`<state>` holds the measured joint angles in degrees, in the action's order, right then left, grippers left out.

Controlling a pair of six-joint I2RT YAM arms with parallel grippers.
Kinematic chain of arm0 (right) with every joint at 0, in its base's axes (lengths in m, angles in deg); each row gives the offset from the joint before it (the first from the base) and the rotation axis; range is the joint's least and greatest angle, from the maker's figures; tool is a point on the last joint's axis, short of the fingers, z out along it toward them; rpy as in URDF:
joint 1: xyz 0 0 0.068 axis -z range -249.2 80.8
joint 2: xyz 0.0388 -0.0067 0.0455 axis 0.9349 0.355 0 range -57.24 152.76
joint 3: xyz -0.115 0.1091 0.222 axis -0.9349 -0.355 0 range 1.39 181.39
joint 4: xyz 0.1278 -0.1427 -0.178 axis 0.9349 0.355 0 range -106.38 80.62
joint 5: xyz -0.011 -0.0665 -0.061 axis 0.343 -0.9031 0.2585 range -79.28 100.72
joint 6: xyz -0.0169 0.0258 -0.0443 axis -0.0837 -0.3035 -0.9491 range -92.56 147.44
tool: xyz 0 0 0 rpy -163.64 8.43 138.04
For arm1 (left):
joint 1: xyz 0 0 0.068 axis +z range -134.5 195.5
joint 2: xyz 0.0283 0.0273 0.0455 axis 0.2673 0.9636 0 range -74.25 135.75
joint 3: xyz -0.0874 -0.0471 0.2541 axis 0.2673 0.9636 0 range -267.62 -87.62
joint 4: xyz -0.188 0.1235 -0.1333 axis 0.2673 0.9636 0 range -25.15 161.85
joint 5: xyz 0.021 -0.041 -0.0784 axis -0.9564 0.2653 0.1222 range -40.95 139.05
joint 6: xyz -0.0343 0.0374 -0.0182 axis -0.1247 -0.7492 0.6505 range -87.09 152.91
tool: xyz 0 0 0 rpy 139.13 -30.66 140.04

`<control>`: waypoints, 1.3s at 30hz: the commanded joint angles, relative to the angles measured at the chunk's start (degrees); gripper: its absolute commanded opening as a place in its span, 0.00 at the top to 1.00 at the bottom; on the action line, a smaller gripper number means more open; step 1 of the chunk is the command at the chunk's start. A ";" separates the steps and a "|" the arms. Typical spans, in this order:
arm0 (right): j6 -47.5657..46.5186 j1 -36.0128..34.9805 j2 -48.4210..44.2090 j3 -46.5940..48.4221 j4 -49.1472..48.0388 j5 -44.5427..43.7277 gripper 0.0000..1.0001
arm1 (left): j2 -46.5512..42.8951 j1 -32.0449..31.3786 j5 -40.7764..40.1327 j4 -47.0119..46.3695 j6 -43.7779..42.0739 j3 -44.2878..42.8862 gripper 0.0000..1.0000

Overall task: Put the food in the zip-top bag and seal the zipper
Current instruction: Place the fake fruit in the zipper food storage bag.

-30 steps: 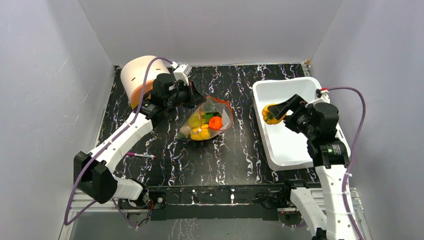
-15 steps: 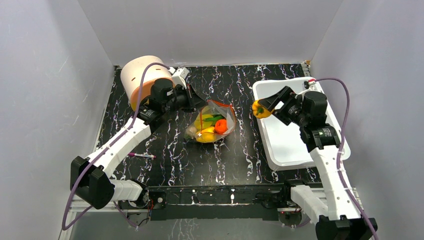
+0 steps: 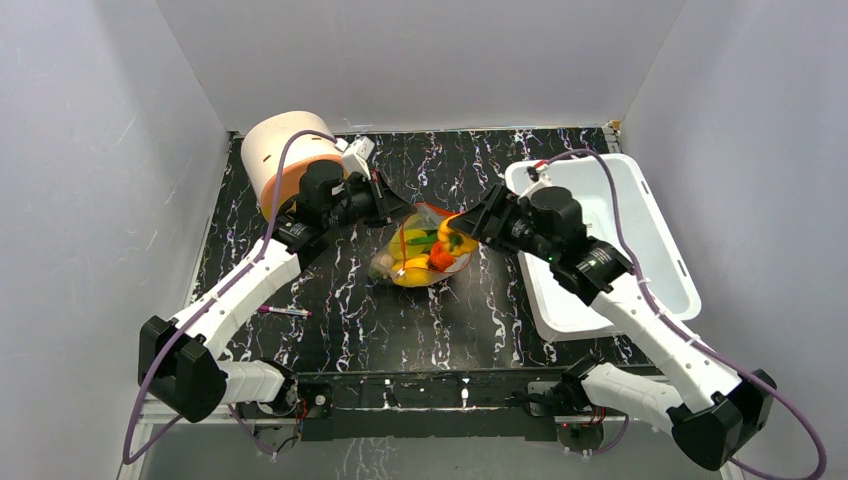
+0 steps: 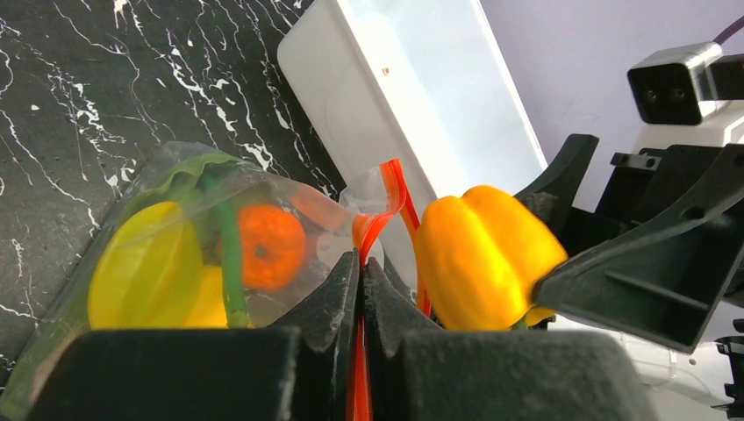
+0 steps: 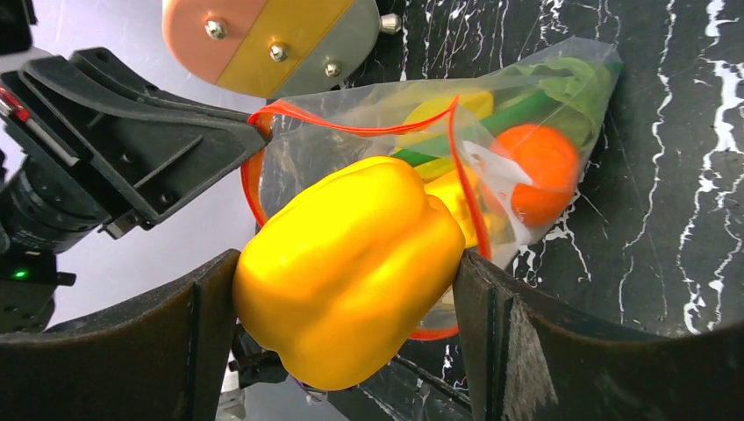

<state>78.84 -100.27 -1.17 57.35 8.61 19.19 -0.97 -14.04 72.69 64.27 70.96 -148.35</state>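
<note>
Left hand (image 4: 360, 267) tight on the zipper (image 4: 392, 186), right hand (image 5: 344, 294) tight around a yellow bell pepper (image 4: 482, 254).

The left pincer (image 4: 360, 263) on the zipper (image 4: 397, 189) and the yellow pepper (image 4: 478, 254) crowd the mouth of the bag (image 4: 158, 189).

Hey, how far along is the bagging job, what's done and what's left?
Done: an orange tomato, a green pod and a yellow piece lie inside the zip-top bag. In hand: the left gripper pinches the zipper, holding the mouth open, while the right gripper holds a yellow bell pepper at the opening. Left: release the pepper inside, then seal the zipper.
</note>
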 commanded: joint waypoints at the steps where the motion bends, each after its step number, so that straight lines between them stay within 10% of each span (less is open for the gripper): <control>1: 1.26 -4.56 2.58 4.25 -5.84 -6.47 0.46 | -3.55 -0.33 2.23 -2.54 1.60 0.35 1.00; 10: 0.27 -8.57 9.68 4.62 -7.83 -9.88 0.38 | -4.13 -0.27 3.42 -1.38 1.60 -0.55 1.00; 17: -4.75 -9.14 13.27 8.74 -1.75 -10.30 0.03 | -4.55 -0.27 3.38 -0.38 1.24 -0.68 1.00; 31: -14.60 -9.01 8.95 15.76 14.39 -11.72 0.02 | -6.09 -0.25 -3.52 6.65 -4.30 -2.18 1.00; 39: -19.22 -9.03 3.94 20.46 30.28 -27.53 0.05 | -9.00 -0.32 -6.98 5.58 -4.98 -0.40 1.00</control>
<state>63.23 -109.24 7.46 75.23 31.49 2.84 -7.44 -14.17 68.27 69.84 67.52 -148.28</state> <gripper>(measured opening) 0.979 0.009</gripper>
